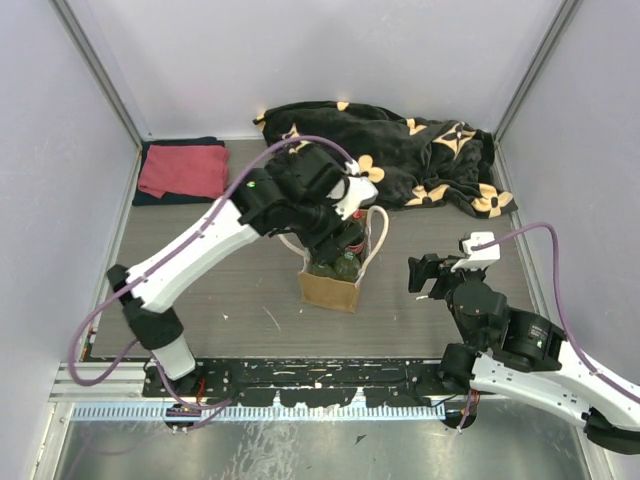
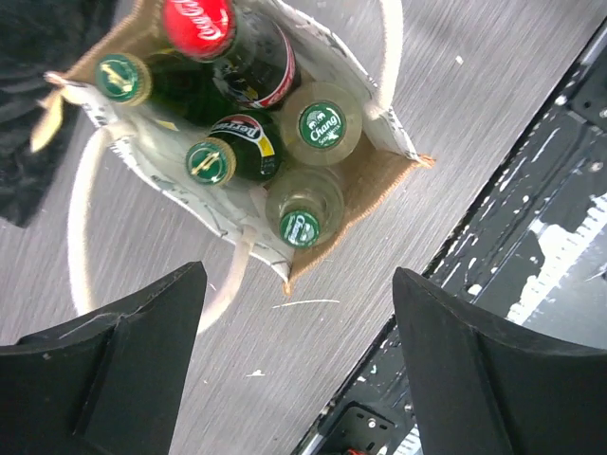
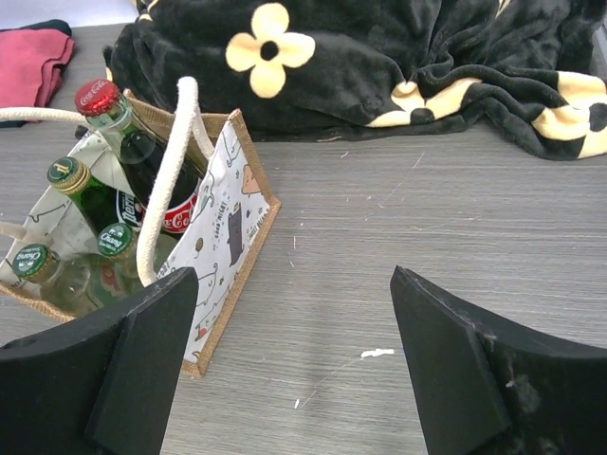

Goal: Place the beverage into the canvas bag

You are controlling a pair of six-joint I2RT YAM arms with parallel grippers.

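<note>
Left pincer (image 2: pixel 299 277): released, jaws spread wide, nothing between them. It hangs directly above the open mouth of the canvas bag (image 2: pixel 377 185), looking straight down into it.

Canvas bag: upright on the table (image 1: pixel 240 290), its white rope handles (image 2: pixel 80 227) flopped outward on either side.

Contents of bag: five bottles, all upright and packed against each other.
- Coca-Cola bottle (image 2: pixel 248 49), red cap, at the bag's end farthest from my bases.
- Dark green bottle with gold-ringed cap (image 2: pixel 121 78), beside the Coca-Cola.
- Second dark green bottle (image 2: pixel 220 157), in the middle of the bag.
- Two clear Chang bottles (image 2: pixel 322 125), green caps, at the bag's near end.

I cannot tell which of these is the beverage of the task.

Right pincer (image 3: pixel 294 284): released, empty, high over the table, well off to the right of the bag, facing its pale printed side.

Black flower-patterned blanket (image 1: pixel 400 150): behind the bag, heaped.

Red cloth (image 1: pixel 185 170): behind the bag, to its left.
</note>
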